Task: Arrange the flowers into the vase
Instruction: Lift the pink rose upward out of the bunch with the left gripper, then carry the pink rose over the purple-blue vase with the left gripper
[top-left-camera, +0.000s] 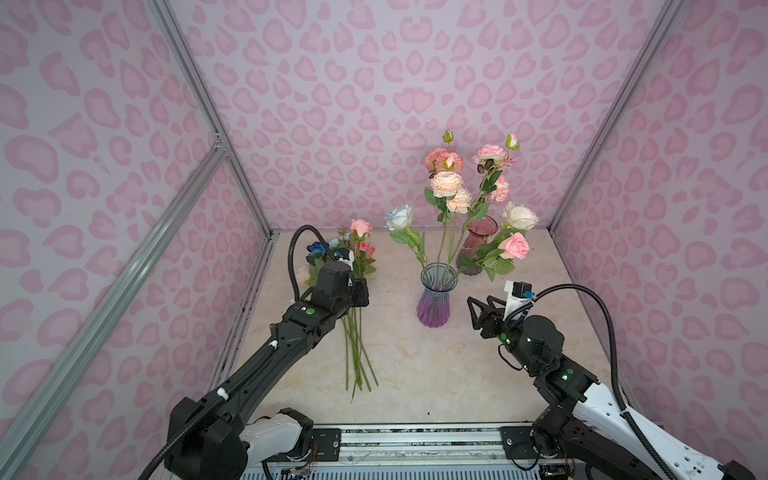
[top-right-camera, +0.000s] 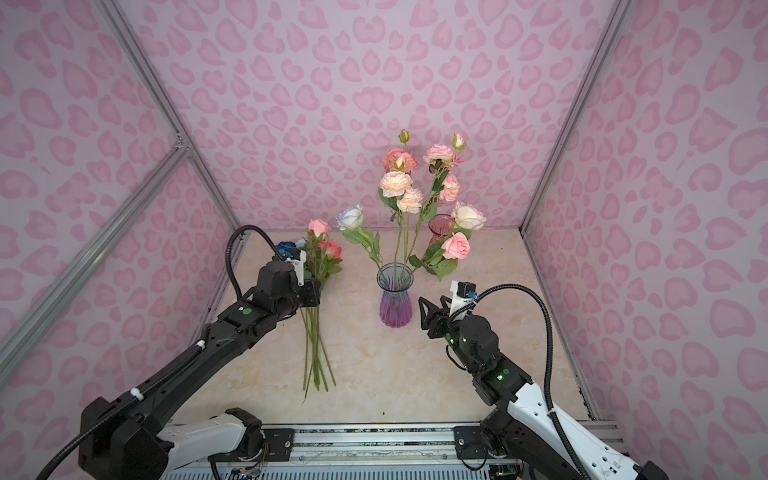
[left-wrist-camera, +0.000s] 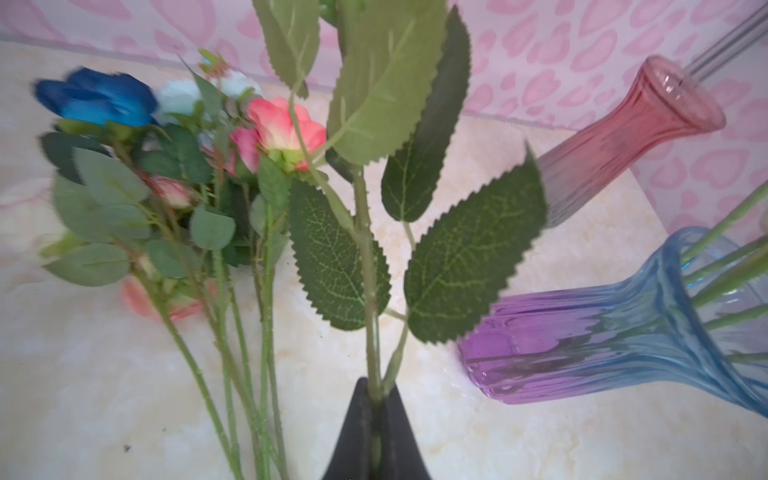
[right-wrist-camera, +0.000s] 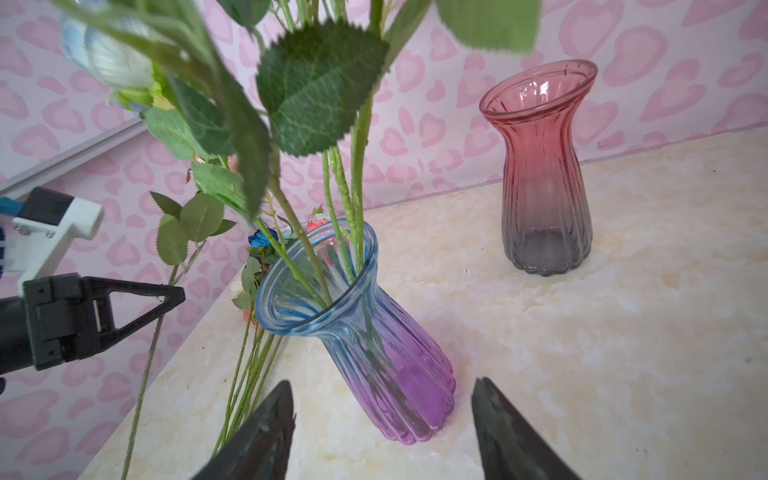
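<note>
Left gripper (left-wrist-camera: 376, 399): you see its jaws pressed together on a single green stem, with nothing else between them.
Held stem (left-wrist-camera: 366, 249): it rises from the fingertips and carries broad saw-edged leaves. Its bloom lies past the edge of the left wrist view, so you cannot tell its colour there.
Loose flowers (top-left-camera: 356, 357): in both top views this bundle lies on the tabletop (top-left-camera: 415, 374) beneath the left arm. The stems fan toward the robot's base and the heads point toward the back wall.
Heads in the bundle: the left wrist view shows you a deep blue bloom (left-wrist-camera: 95, 99) and a pink-and-coral rose (left-wrist-camera: 282, 129). The others are blurred.
Blue-purple vase (top-left-camera: 434, 303): it stands upright near the middle of the tabletop, between your two grippers, with several stems in its mouth.
Flowers in the vase: a pale blue rose (top-left-camera: 399, 217) leans left and peach blooms (top-left-camera: 446, 185) stand tallest at the centre. A cream rose (top-left-camera: 519, 216) and a pink rose (top-left-camera: 514, 245) lean right.
Red vase (top-left-camera: 481, 239): it stands upright behind the blue-purple vase and to its right, near the back wall. The leaning pink rose partly hides it in both top views.
Right gripper (top-left-camera: 472, 313): its jaws stand wide apart and grip nothing. It hovers just right of the blue-purple vase with its tips toward the vase's lower body, apart from the glass.
</note>
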